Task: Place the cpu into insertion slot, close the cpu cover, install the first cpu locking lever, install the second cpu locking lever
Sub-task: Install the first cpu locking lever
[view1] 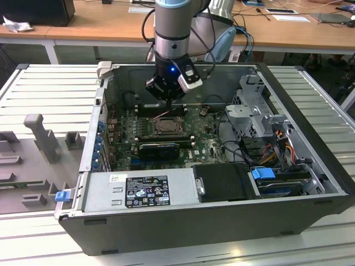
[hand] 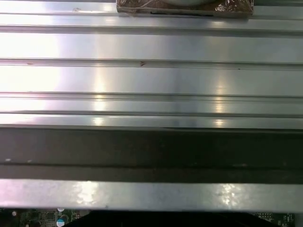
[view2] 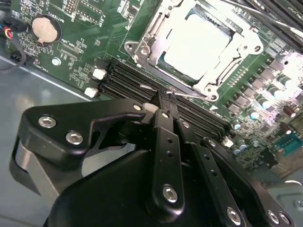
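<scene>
CPU (view2: 201,45) sits in the slot (view1: 165,127), cover (view2: 154,33) down around it.
Case (view1: 310,133) first, then board (view2: 85,28): gripper (view2: 161,97) hovers just beside the socket, fingers pinched together near a thin lever (view2: 189,94). Best push it low and steady so it hooks without slipping.

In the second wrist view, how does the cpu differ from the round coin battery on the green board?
The cpu is square; the coin battery is round. The cpu looks clearly larger than the battery. A metal frame surrounds the cpu; the battery has a round holder. Both lie flat with pale metal faces.
</scene>
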